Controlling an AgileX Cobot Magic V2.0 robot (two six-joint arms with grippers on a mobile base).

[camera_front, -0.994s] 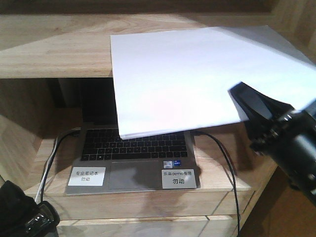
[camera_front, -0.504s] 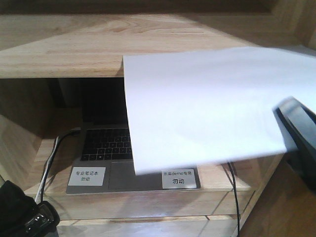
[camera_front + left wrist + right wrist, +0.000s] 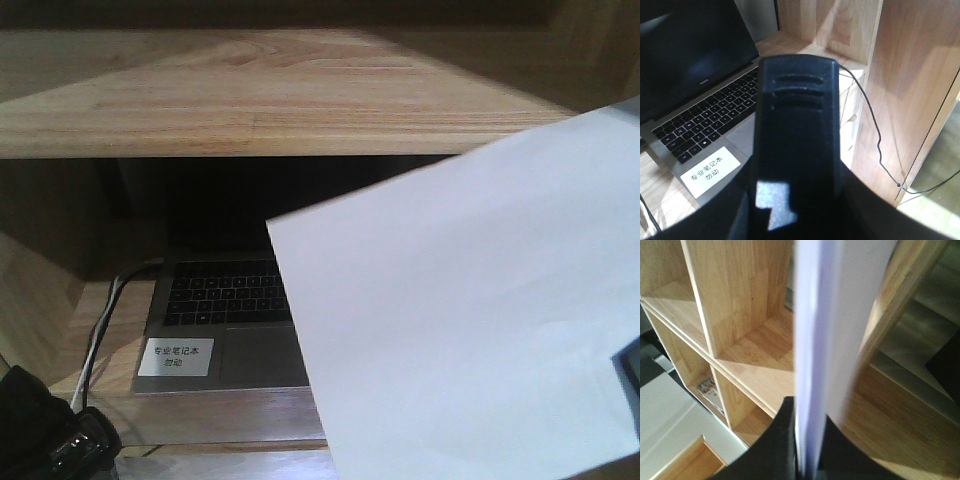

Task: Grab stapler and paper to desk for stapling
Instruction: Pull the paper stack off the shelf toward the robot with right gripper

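Change noted: the thin white paper stack (image 3: 470,330) has moved down and to the right from where it was held up in front of the light-wood shelf board (image 3: 250,90) across the top of the frame. It is now hanging tilted in the lower right of the front view, covering the right half of the grey laptop (image 3: 225,300). Reading: the lift-off is done and the stack is travelling, presumably toward the table, which is not showing in any view. The right claw (image 3: 807,450) is pinching the stack, seen edge-on between its black fingers. The left claw (image 3: 796,115) is hovering over the laptop. Only one ridged finger is showing, so I cannot tell whether it is spread or pressed together. The small black stapler is not appearing anywhere.
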